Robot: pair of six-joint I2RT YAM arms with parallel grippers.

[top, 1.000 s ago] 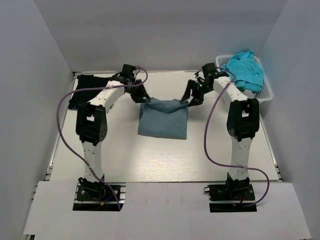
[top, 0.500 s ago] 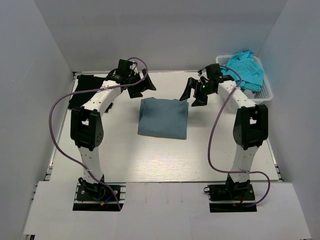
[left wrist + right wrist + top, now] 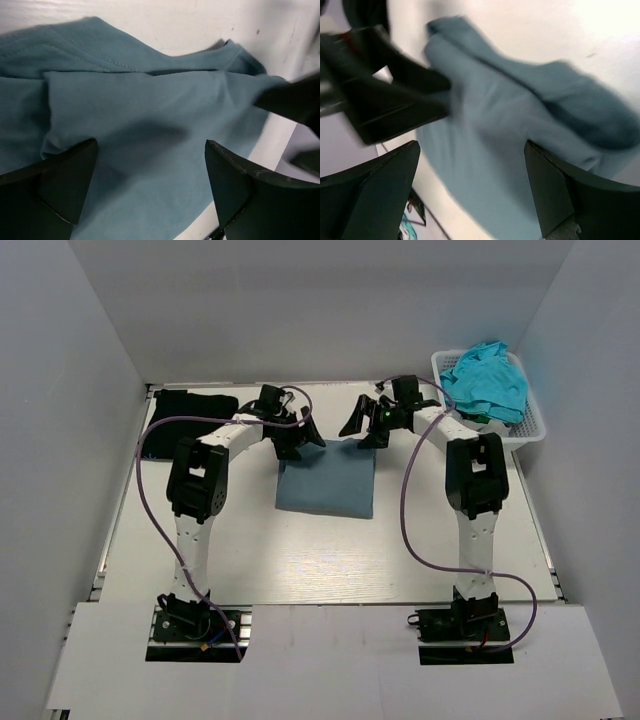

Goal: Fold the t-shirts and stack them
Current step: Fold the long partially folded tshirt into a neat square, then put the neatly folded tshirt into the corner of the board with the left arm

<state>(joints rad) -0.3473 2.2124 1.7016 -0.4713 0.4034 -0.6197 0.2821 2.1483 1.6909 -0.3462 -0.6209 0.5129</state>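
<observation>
While the left end effector (image 3: 300, 438) and right end effector (image 3: 364, 430) are hovering empty, wide open, any low sweep is risking unfolding the slate-blue t-shirt (image 3: 327, 480).

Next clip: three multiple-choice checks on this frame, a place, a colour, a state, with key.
1. Where lies the folded black cloth t-shirt? A) near edge B) far left corner of the white table C) table centre
2. Colour of the cloth in the white plastic lattice basket? A) turquoise B) black C) red
3. The left gripper and right gripper are: A) both shut B) both open, empty C) gripping cloth
Key: 1 B, seen far left from above; 2 A, turquoise t-shirts fill it; 3 B, jaws spread above the folded slate-blue t-shirt.
</observation>
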